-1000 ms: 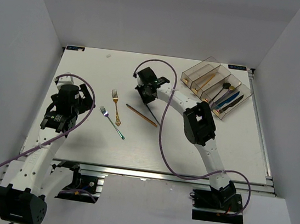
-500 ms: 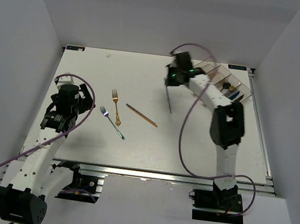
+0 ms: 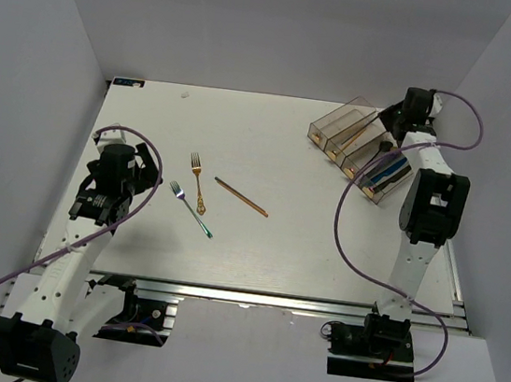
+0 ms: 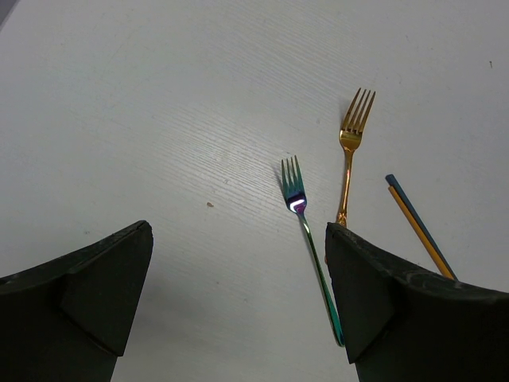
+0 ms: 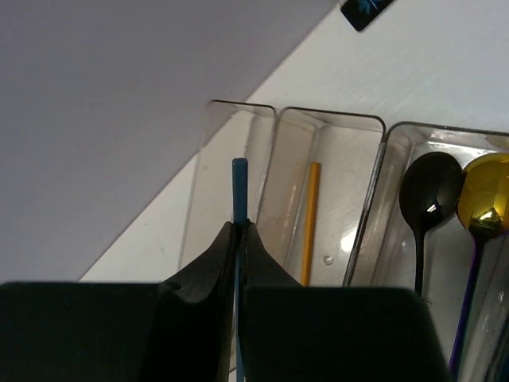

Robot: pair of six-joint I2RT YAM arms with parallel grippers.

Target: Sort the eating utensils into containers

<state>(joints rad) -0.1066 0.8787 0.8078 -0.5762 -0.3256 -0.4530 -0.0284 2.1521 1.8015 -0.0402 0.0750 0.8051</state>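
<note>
Across the white worktop (image 3: pixel 152 121), our right gripper (image 5: pixel 238 231) has swung from the middle out over the four bins (image 3: pixel 337 119), arm stretched far, clamped on one blue chopstick (image 5: pixel 239 191). One gold fork (image 3: pixel 198 183), one teal fork (image 3: pixel 189 208) and one gold chopstick (image 3: pixel 241 197) lie near our left gripper (image 4: pixel 238 239), which hovers spread open.

The table (image 3: pixel 152 121) is white, with fine pale grain lines. On it lie a gold fork (image 4: pixel 350 147), a rainbow fork (image 4: pixel 310 239) that goes from teal and purple at the tines to green along the handle, and a gold-orange chopstick (image 3: pixel 241 197). The bins (image 5: pixel 274 159) are of clear smoky plastic. In them show a yellow-gold chopstick (image 5: pixel 308 227), a glossy black spoon (image 5: pixel 429 191) and a gold-bowled spoon (image 5: pixel 487 195) with a purple handle. The left gripper (image 4: pixel 238 231) and the right gripper (image 5: pixel 238 227) are matt black; between the right one's fingers is a blue chopstick (image 5: pixel 239 183). The arms (image 3: pixel 78 252) are white with black joints, and the cables (image 3: pixel 305 245) are purple.
</note>
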